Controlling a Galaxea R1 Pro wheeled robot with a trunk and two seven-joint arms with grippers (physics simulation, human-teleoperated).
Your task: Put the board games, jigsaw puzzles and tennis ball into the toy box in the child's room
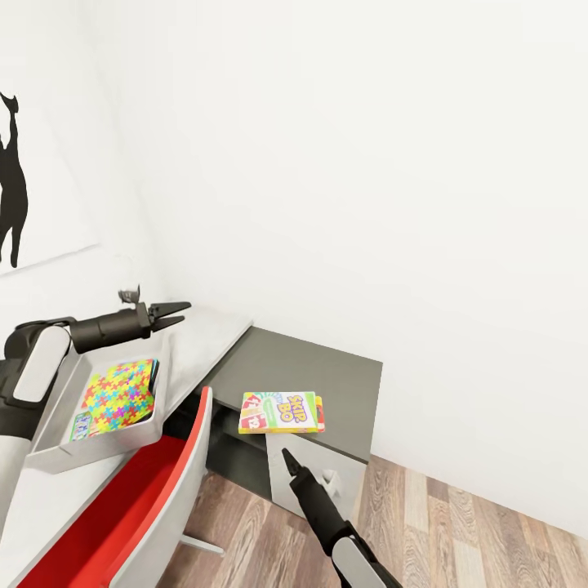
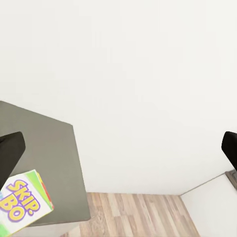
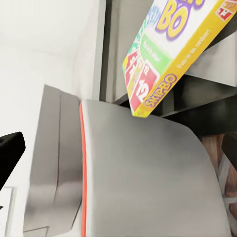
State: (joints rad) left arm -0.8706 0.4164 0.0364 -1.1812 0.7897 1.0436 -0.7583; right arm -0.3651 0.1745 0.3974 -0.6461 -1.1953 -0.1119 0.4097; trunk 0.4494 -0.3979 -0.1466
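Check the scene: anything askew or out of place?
Yes: the Skip-Bo game box lies at the dark cabinet top's front edge, a corner overhanging, still outside the toy box. The jigsaw puzzle lies inside.

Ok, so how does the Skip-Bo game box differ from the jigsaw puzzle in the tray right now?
The Skip-Bo box lies on the dark grey cabinet top, its front edge jutting slightly over the edge; the jigsaw puzzle already sits inside the grey toy box on the pale desk. The Skip-Bo box is yellow-green with big letters, while the puzzle is covered in interlocking multicoloured pieces. The puzzle looks squarer, the box more oblong. Both are thin, flat and ungripped.
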